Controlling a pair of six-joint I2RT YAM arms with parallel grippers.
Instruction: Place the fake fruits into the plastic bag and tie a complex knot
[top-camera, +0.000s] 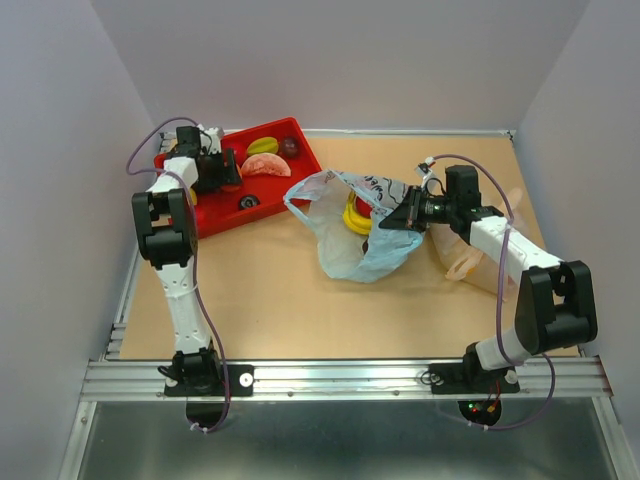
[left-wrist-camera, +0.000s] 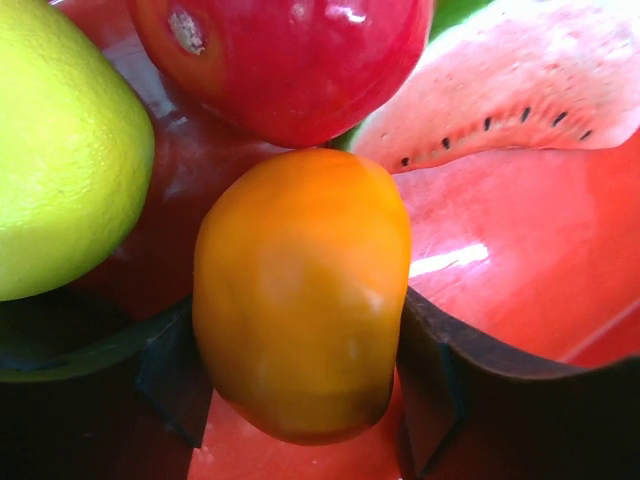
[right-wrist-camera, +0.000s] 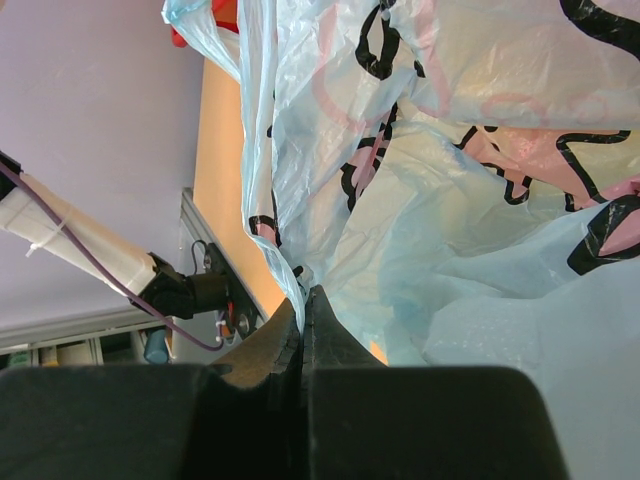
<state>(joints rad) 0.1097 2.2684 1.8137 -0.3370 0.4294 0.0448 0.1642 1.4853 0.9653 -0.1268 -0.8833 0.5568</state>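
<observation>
Where the left arm reaches: the red tray (top-camera: 215, 218) sits at the table's far left corner, its left end near the side wall (top-camera: 60, 200) and its right corner near the bag's mouth.
Left gripper (top-camera: 215, 170): low over the tray; in the wrist view its fingers (left-wrist-camera: 80, 400) stand one on each side of an orange fruit (left-wrist-camera: 300, 290) and meet its flanks, with the fruit still lying on the tray floor.
Crowding in the tray: a yellow fruit (left-wrist-camera: 60, 150) lies just left of it, a red fruit (left-wrist-camera: 285, 60) touches its top, and a melon slice (left-wrist-camera: 510, 80) lies to the upper right.
Tray's far end: a starfruit (top-camera: 262, 146) and a plum (top-camera: 289, 147) lie apart from the gripper.
Table (top-camera: 270, 300): a broad bare stretch runs from tray and bag to the near rail.
Bag (top-camera: 345, 250): mid-table, mouth gaping towards the tray, bananas (top-camera: 357, 215) inside.
Right gripper (top-camera: 395, 222): fingers pressed together, pinching the bag's right edge film (right-wrist-camera: 450, 250).
Far right: a beige bag (top-camera: 465, 262) lies under the right arm.
</observation>
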